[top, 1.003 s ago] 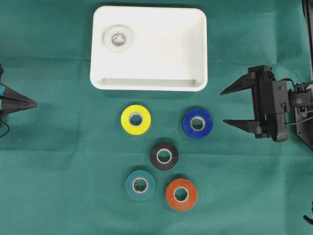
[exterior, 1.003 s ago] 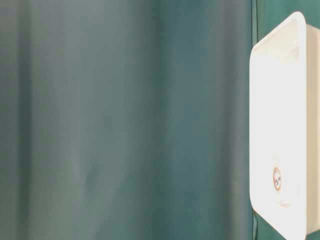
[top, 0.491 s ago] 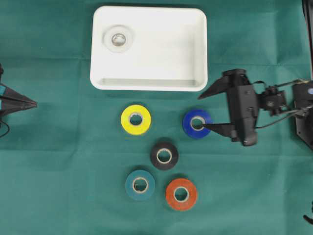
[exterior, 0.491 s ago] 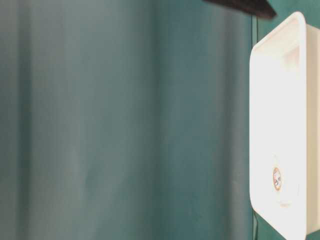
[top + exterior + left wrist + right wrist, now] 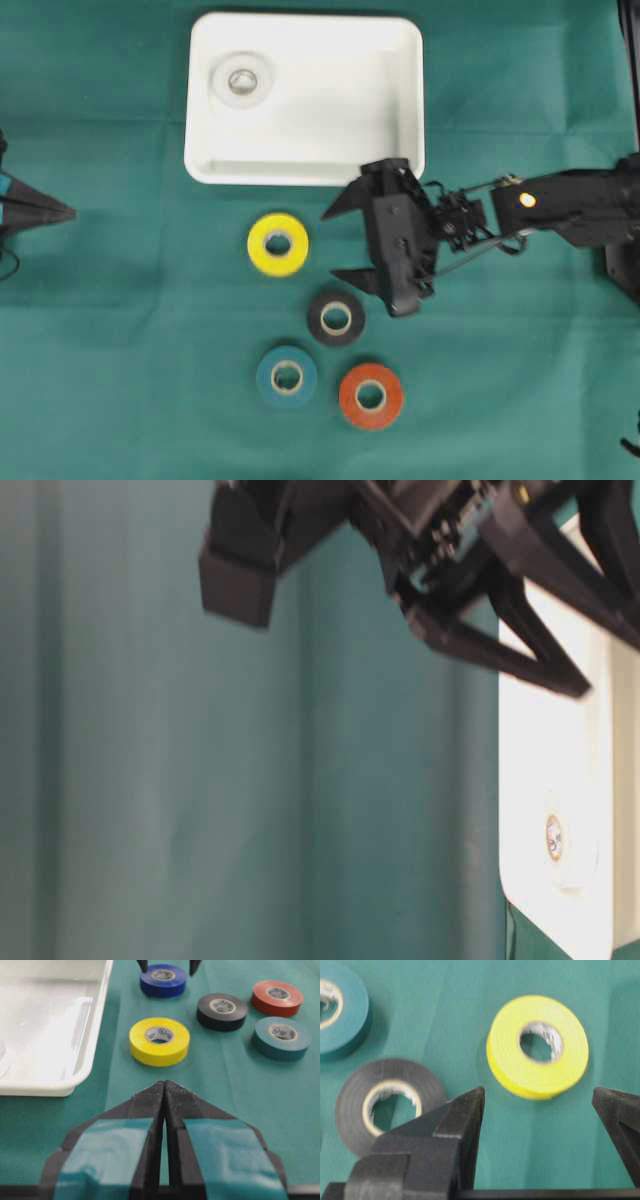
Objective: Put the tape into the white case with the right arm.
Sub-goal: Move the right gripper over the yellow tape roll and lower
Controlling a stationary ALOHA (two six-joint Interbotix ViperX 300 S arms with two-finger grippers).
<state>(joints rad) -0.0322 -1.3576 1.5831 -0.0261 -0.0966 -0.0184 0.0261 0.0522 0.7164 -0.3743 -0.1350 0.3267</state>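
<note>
We are reaching our all-black right arm (image 5: 560, 195) out over the green counter (image 5: 120, 330); a second ago it was waiting at the right edge, and now its jaws (image 5: 345, 243), spread wide and empty, are hanging above the blue roll of tape (image 5: 163, 980), which the overhead view hides. The shallow white plastic case (image 5: 400, 60) is lying just beyond. Our left jaws (image 5: 164, 1091) are resting pressed together. We are finding no readable writing anywhere.

Bright even light, soft shadows, close views blurred
</note>
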